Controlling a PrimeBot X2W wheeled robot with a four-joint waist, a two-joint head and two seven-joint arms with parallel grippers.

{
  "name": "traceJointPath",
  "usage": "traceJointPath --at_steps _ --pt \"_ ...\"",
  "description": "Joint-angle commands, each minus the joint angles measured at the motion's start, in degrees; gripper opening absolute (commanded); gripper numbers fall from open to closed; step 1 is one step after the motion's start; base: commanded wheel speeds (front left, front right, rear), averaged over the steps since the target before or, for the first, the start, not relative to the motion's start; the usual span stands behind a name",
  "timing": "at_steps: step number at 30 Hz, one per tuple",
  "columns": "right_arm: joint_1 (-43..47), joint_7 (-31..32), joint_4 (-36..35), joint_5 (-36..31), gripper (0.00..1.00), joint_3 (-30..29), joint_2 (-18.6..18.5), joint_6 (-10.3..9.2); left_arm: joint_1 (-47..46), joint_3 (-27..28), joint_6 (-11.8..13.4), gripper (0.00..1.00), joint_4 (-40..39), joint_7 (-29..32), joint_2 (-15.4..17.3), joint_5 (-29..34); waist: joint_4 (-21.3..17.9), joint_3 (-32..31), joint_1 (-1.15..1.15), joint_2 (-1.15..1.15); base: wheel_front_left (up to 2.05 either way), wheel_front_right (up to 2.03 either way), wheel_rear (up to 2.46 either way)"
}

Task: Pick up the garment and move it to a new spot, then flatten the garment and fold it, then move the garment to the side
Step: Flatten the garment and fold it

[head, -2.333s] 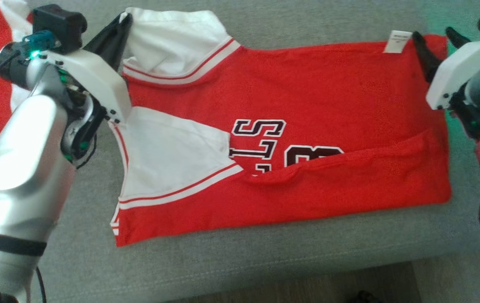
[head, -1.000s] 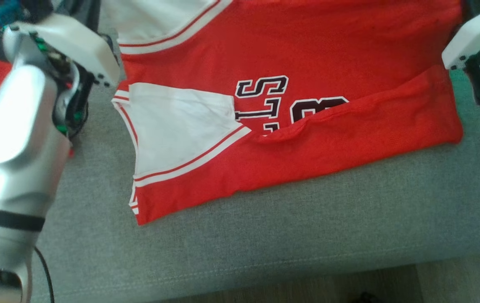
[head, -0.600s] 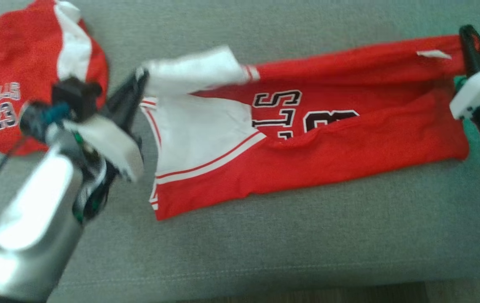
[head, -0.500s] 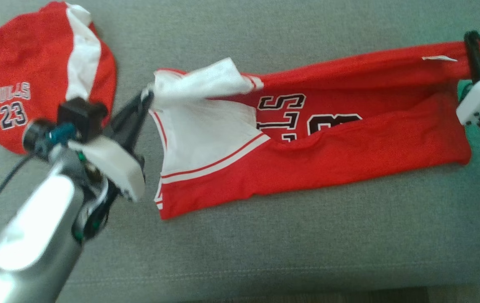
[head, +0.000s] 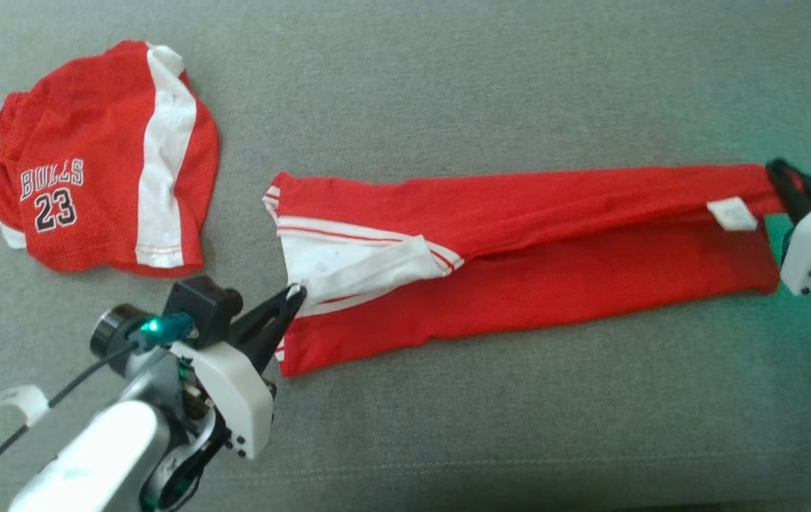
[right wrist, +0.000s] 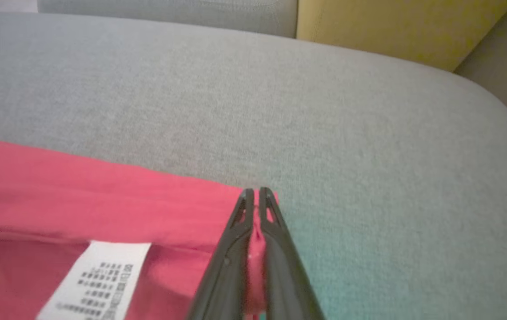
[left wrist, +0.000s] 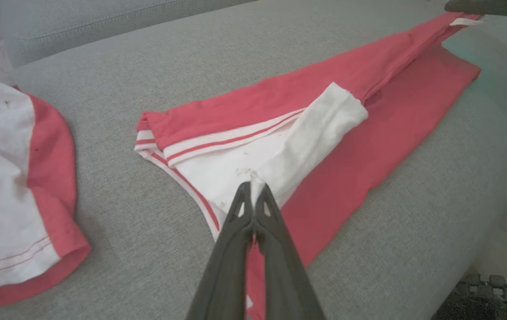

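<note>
The garment (head: 554,277) is a red jersey with white sleeves, lying as a long narrow band across the grey cushion, its far half folded over the near half. My left gripper (head: 296,291) is shut on the corner of the white sleeve at the band's left end; in the left wrist view the tips (left wrist: 252,184) pinch white cloth of the garment (left wrist: 346,146). My right gripper (head: 773,168) is shut on the red hem corner at the right end, next to the white care label (head: 732,213). Red cloth (right wrist: 102,200) sits between the right gripper's tips (right wrist: 256,191).
A second red and white garment (head: 103,160) printed BULLS 23 lies crumpled at the far left. The grey cushion (head: 483,85) stretches wide behind and in front of the jersey. A yellow cushion (right wrist: 391,26) stands beyond the right end. The cushion's front edge drops to the floor (left wrist: 502,249).
Both grippers have drawn the jersey's far edge toward me and over the near half, hiding the printed letters. The camera has also shifted, bringing the second garment into view.
</note>
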Motion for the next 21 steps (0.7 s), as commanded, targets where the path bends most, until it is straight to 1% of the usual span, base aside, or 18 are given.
traceJointPath --at_steps 1,2,3,4,5,8,9,12,16,17,21 --pt "1.5 0.8 -1.3 0.8 0.25 0.7 -2.4 -0.05 -1.3 2.1 0.2 0.0 -1.3 0.2 1.6 -0.4 -0.4 -0.5 0.0 0.0 0.0 0.0 0.0" --pt "2.0 1.9 -1.7 1.3 0.51 1.3 -2.7 -0.05 -1.0 1.8 0.1 0.0 -0.8 0.3 1.5 -0.4 -0.6 -0.8 0.0 0.0 0.0 0.0 0.0" --pt "2.4 3.3 -1.6 1.9 1.0 1.6 -3.0 -0.05 -0.7 1.5 0.0 0.0 -0.2 0.4 1.4 -0.5 -0.8 -1.1 0.0 0.0 0.0 0.0 0.0" --pt "2.7 4.3 -1.9 2.1 1.0 2.2 -3.3 -0.05 -0.5 1.2 -0.1 0.0 0.4 0.5 1.5 -0.4 -1.0 -1.4 0.0 0.0 0.0 0.0 0.0" --pt "2.9 5.3 -2.0 2.3 1.0 2.5 -3.7 -0.05 -0.4 0.9 -0.1 0.16 1.0 0.4 1.6 -0.1 -1.3 -1.7 0.0 0.0 0.0 0.0 0.0" --pt "3.2 6.9 -1.7 2.3 1.0 2.7 -4.7 -0.05 0.3 0.5 0.1 0.95 2.6 0.4 1.6 -0.1 -1.9 -2.8 0.0 0.0 0.0 0.0 0.0" --pt "3.2 6.8 -1.4 2.3 1.0 2.4 -4.9 -0.05 0.5 0.5 0.2 1.0 3.0 0.3 1.5 -0.2 -2.0 -3.3 0.0 0.0 0.0 0.0 0.0" --pt "2.8 4.2 -0.4 2.1 1.0 0.1 -4.8 -0.05 0.9 1.6 1.3 1.0 3.8 -1.3 1.0 -0.8 -2.3 -4.5 0.0 0.0 0.0 0.0 0.0" --pt "3.3 -2.0 -0.1 2.7 1.0 -4.2 -2.3 -0.05 1.2 5.4 4.1 1.0 4.4 -6.6 -1.5 -2.9 -2.6 -6.1 0.0 0.0 0.0 0.0 0.0" --pt "3.3 -2.0 -0.1 2.7 1.0 -4.2 -2.3 -0.05 1.2 5.4 4.1 1.0 4.4 -6.6 -1.5 -2.9 -2.6 -6.1 0.0 0.0 0.0 0.0 0.0" --pt "5.3 -10.4 -0.6 2.4 1.0 -9.2 1.0 -0.05 1.7 10.2 7.1 1.0 4.7 -15.3 -5.3 -4.9 -2.5 -7.4 0.0 0.0 0.0 0.0 0.0"
